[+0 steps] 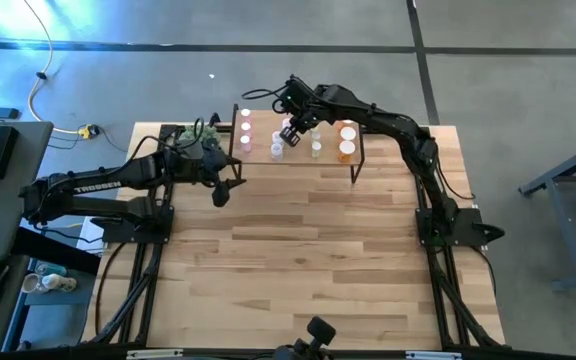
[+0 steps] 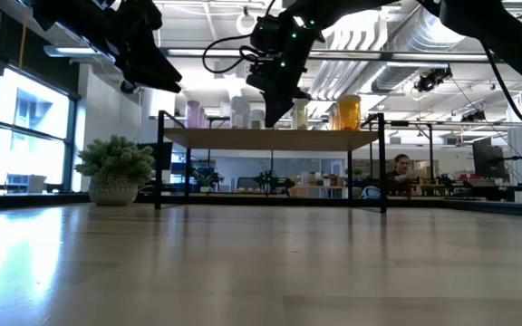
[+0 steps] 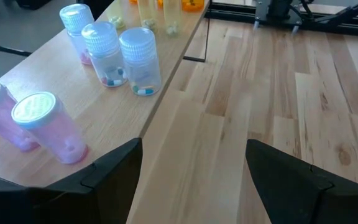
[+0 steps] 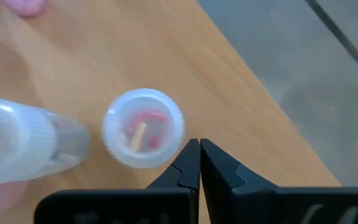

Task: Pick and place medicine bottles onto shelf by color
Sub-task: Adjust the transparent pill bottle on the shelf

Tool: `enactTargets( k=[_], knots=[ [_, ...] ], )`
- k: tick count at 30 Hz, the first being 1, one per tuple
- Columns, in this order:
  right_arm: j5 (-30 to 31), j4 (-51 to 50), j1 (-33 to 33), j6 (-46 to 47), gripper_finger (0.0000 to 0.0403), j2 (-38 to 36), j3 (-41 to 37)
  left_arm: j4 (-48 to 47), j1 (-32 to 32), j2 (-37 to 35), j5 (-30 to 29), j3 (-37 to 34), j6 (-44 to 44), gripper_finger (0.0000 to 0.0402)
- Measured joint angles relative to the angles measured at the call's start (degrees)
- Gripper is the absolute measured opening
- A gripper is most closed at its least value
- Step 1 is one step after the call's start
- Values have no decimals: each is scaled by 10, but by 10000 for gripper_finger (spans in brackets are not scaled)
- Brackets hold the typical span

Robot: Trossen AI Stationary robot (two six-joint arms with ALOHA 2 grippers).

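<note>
The shelf [image 1: 330, 160] stands at the table's far edge with the medicine bottles upright on its top: pink [image 1: 246, 128], whitish [image 1: 276, 148], yellow-green [image 1: 316, 146] and orange [image 1: 346, 140]. My right gripper [image 1: 291, 130] is shut and points down over the shelf. In the right wrist view its tips [image 4: 199, 149] stand right beside the cap of a whitish bottle [image 4: 143, 135], and another bottle [image 4: 17, 144] is further off. My left gripper [image 1: 222, 190] hangs open above the table off the shelf's left end, with pink bottles [image 3: 45, 127] and whitish bottles [image 3: 140, 59] ahead of it. My right gripper's shut tips come slanting from above at the side of the whitish bottle's cap [image 4: 178, 144]. Whether they touch the cap, I cannot tell. The bottle stands upright on the shelf top.
A small potted plant [image 1: 203, 135] sits by the shelf's left end, close to my left arm. Bare wooden tabletop [image 1: 308, 260] spreads in front of the shelf. In the low view a person [image 2: 397, 167] shows in the room behind.
</note>
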Motion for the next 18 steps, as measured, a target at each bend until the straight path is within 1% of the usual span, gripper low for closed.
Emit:
enactTargets(
  k=[3, 7, 12, 18],
  knots=[
    [-24, 10, 0, -2, 2, 0, 0, 0, 0, 0, 0, 0, 0, 278],
    [-30, 17, 0, -2, 2, 0, 0, 0, 0, 0, 0, 0, 0, 278],
    [-63, 26, 0, 6, 2, 0, 0, 0, 0, 0, 0, 0, 0, 278],
    [-67, 39, 0, 15, 2, 0, 0, 0, 0, 0, 0, 0, 0, 278]
  ],
)
